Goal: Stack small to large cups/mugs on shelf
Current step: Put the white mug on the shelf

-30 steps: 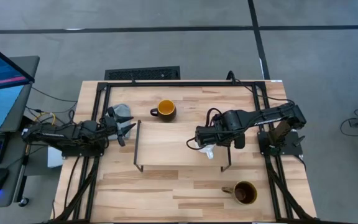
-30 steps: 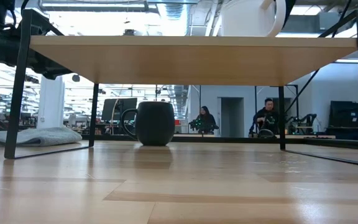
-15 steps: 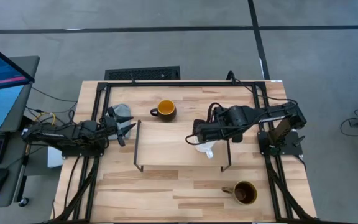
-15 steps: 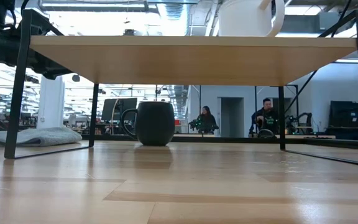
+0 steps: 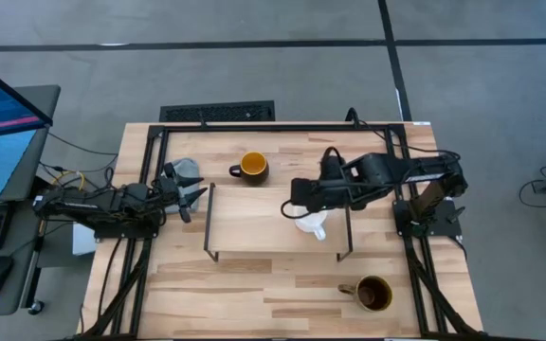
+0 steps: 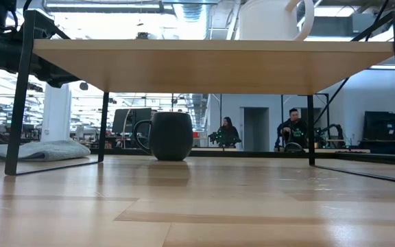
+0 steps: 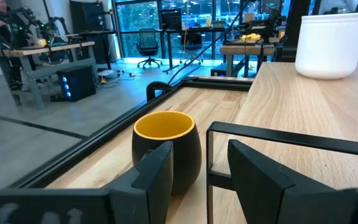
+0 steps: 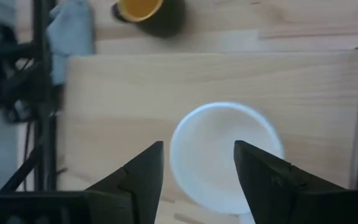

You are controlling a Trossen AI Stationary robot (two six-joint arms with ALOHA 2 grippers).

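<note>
1. Olive-brown mug (image 5: pixel 374 294): stands upright on the wooden surface (image 5: pixel 254 294) at its near right corner, well apart from both sets of fingers.
2. Shelf (image 5: pixel 263 223): a light-wood board on thin black wire legs at mid surface, between the two arms.
3. White mug (image 5: pixel 311 224): upright on the right end of the shelf, handle toward the near side. It lies just below and slightly nearer than the right gripper's fingers, and nothing grips it.
4. Right gripper (image 5: pixel 289 209): hangs above the shelf's right part. In its wrist view the fingers (image 8: pixel 138 177) stand about half open, the white mug (image 8: pixel 225 155) showing between them from above, untouched. The fingers hold nothing.
5. Left gripper (image 5: pixel 195 201): lies low at the left end of the shelf, pointing toward it. Its fingers (image 7: pixel 157 168) stand partly open and empty.
6. Dark mug (image 5: pixel 251 168) with yellow-orange inside: upright on the surface behind the shelf, ahead of the left fingers and near them, not touched.
7. Grey cloth (image 5: pixel 184 170): lies on the surface just behind the left gripper.
</note>
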